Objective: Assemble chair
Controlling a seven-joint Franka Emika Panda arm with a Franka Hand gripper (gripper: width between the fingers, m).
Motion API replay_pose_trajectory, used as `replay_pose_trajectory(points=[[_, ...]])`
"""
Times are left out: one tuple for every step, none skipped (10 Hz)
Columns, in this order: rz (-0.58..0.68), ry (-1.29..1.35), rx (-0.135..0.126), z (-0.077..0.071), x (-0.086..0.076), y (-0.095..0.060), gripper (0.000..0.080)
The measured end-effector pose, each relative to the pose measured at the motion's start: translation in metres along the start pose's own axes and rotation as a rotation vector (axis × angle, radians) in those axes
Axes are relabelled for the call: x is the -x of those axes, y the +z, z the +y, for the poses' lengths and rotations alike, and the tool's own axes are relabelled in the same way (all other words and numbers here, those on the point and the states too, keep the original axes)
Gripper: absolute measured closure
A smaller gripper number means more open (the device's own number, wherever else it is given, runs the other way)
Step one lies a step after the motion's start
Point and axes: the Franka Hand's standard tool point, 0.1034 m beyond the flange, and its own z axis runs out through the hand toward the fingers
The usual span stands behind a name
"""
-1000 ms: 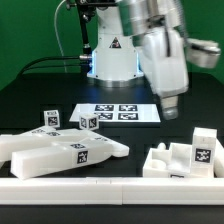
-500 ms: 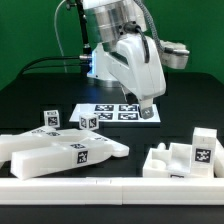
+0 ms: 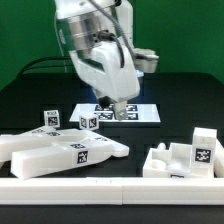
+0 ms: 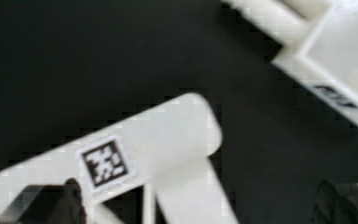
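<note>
Exterior view, L to R. Black table (image 3: 190,100) w/ green wall behind.

Far on the exterior view's left, near the front: the legs (image 3: 45,152), long tapered white chair pieces. They lie flat in a loose pile, touching each other, w/ a b/w tag facing up.

Just behind them sit two small tagged cubes, the left block (image 3: 51,118) and the mid block (image 3: 87,123). They are near each other but apart.

Ctr: the marker board (image 3: 147,117) lies flat on the table. The white arm (image 3: 100,60) leans down from above. Its gripper (image 3: 118,108) hangs in front of the board's middle, fingers spread wide, clamped on no part.

On the exterior view's right, at the front: the panel (image 3: 172,160), white w/ slots and raised ribs, lying flat. The tall block (image 3: 203,148) stands upright at its far-right end, tag facing the viewer. Can't tell if the two touch.

A long white rail (image 3: 110,188) runs along the whole front edge.

Wrist view: blurred. Dark fingers (image 4: 43,203) show at both lower corners, well apart. Between them, lower down on the table, lies a tagged part (image 4: 167,135) of the chair, white w/ one b/w tag. Another white piece, the far part (image 4: 336,70), lies apart from it across bare black table. Can't tell which chair pieces these are.
</note>
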Motion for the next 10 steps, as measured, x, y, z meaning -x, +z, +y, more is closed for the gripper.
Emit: replay_pose_trajectory(points=[[0.013, 0.002, -0.003, 0.003, -0.004, 0.001, 0.0151], [0.012, 0.000, -0.001, 0.003, -0.003, 0.002, 0.0151], [0.012, 0.000, -0.001, 0.003, -0.003, 0.002, 0.0151], [0.012, 0.000, 0.000, 0.003, -0.003, 0.003, 0.0151], [0.012, -0.004, 0.001, 0.005, -0.004, 0.003, 0.0151], [0.013, -0.038, 0.008, 0.018, -0.011, 0.006, 0.0151], [0.004, -0.095, 0.021, 0.033, -0.022, 0.006, 0.0151], [0.005, -0.126, 0.026, 0.050, -0.039, 0.002, 0.0151], [0.015, -0.158, 0.031, 0.058, -0.048, 0.000, 0.0151], [0.044, -0.200, 0.035, 0.059, -0.052, 0.000, 0.0151]])
